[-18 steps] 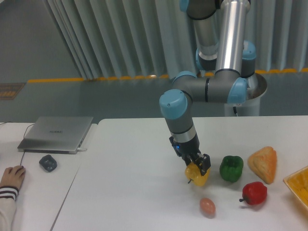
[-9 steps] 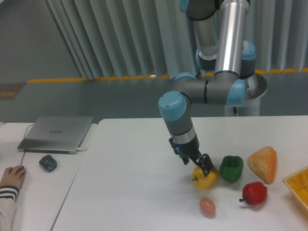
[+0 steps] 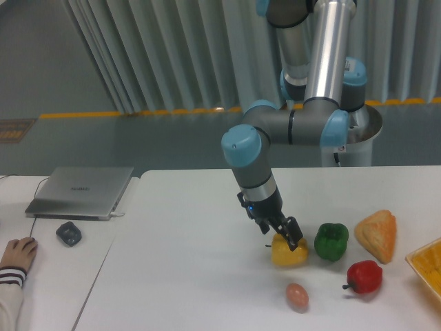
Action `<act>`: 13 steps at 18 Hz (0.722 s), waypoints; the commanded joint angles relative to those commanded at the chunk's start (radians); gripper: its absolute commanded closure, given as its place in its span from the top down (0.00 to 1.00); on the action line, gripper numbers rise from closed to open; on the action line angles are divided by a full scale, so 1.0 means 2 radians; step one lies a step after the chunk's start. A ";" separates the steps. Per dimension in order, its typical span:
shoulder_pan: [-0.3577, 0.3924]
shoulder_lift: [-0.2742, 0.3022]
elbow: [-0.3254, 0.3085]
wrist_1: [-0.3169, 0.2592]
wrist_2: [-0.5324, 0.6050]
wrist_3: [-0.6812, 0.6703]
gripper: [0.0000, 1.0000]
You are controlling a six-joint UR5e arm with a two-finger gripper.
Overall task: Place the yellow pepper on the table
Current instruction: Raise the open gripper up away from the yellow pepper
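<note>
Gripper point(image 3: 291, 240) down at the top of the yellow pepper point(image 3: 289, 253), fingers dark against the yellow. The jaws have let go; the tips merge with the fruit's crown at this range.

Change over the last second: pepper was hanging tilted off the fingers, at or just above the surface, stem end pointing down-left. Half a second back it had swung lower and toward the green pepper point(image 3: 331, 241). Now it sits squarer and looks to rest on the table point(image 3: 186, 262), its base meeting the white top with a faint shadow under it. Arm elbow has shifted slightly left.

Reading: the set-down seems nearly complete. What remains, by my judgement, is lifting fully clear without dragging the fruit.

Pepper itself: glossy yellow, lobed, blocky, similar in bulk to the green one just beside it on the right. Small gap between them, not touching. Brown egg point(image 3: 297, 296) lies nearer the camera, red pepper point(image 3: 365, 276) farther right.
</note>
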 joint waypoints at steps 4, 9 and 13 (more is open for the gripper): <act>0.022 0.021 0.002 -0.002 -0.006 0.062 1.00; 0.060 0.051 0.003 -0.033 -0.022 0.170 1.00; 0.071 0.058 0.002 -0.033 -0.029 0.172 1.00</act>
